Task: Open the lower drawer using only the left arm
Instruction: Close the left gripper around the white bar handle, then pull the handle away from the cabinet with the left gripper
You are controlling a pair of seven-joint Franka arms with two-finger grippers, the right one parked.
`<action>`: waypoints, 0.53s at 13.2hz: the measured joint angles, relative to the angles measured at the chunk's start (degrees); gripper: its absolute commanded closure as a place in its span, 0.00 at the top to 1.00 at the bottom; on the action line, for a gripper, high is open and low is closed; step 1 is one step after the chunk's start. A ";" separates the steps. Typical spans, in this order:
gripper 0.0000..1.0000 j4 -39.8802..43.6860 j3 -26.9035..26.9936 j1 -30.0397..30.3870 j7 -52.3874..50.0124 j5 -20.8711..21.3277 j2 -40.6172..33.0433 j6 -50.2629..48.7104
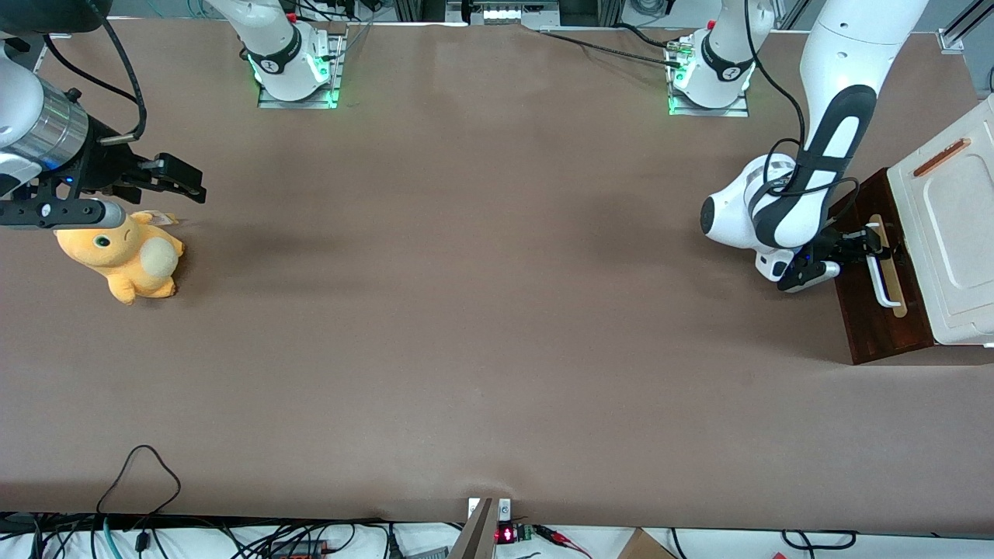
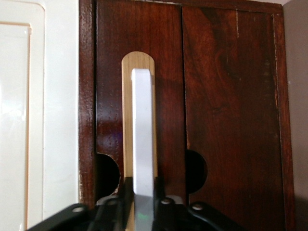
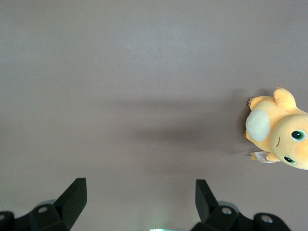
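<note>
Brown matting covers the whole table, and at the working arm's end sits the cabinet, its cream-white top above a dark reddish-brown front. On that front the lower drawer carries a white bar handle on a pale wood strip. Its face sits level with the panel beside it, so it looks unopened. The left arm bends down in front of it, and its gripper has both fingers closed around the handle's end. Toward the parked arm's end lies an orange plush toy.
</note>
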 measured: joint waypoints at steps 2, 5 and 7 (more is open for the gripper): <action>0.00 -0.02 0.01 0.01 0.00 0.00 0.03 0.12; 0.00 -0.02 0.01 -0.01 0.00 0.00 0.03 0.15; 0.00 -0.04 0.00 -0.22 0.00 0.00 0.03 0.16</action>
